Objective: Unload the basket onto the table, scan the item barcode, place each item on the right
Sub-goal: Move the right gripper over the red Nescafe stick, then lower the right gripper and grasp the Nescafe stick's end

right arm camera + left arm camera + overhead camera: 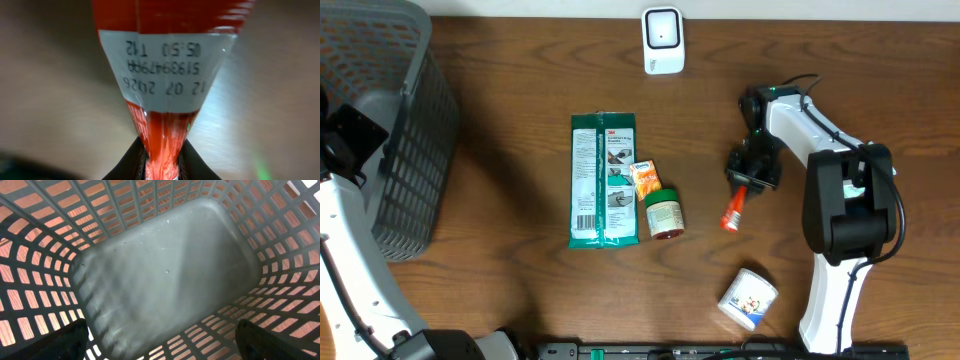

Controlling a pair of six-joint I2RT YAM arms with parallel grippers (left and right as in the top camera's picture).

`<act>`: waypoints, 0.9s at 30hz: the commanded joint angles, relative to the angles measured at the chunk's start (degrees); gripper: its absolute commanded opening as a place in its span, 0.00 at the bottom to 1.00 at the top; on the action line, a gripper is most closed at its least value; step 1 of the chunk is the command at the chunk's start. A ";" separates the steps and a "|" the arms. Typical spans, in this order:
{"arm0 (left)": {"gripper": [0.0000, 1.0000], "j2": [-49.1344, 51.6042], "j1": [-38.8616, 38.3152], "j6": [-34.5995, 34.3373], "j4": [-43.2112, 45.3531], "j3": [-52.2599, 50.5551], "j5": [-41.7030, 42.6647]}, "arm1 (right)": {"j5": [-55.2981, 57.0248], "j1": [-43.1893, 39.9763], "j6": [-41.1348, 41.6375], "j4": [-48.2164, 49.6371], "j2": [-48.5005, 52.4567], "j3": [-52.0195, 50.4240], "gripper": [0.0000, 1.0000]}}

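Red sachet [165, 75]: we pinch only its crimped tail in the right gripper [164, 157], so it may slip or swing and never face the scanner [662, 40].

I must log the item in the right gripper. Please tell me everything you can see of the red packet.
The red packet is slim, glossy and plastic-looking, with a pale band printed with a date and codes. The right gripper pinches its narrow end. Seen from overhead it slants over the wooden table; contact is unclear.
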 commanded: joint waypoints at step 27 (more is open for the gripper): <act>0.93 0.44 0.17 0.76 0.00 0.76 -0.33 | -13.03 -6.05 13.92 10.51 -4.90 2.56 0.36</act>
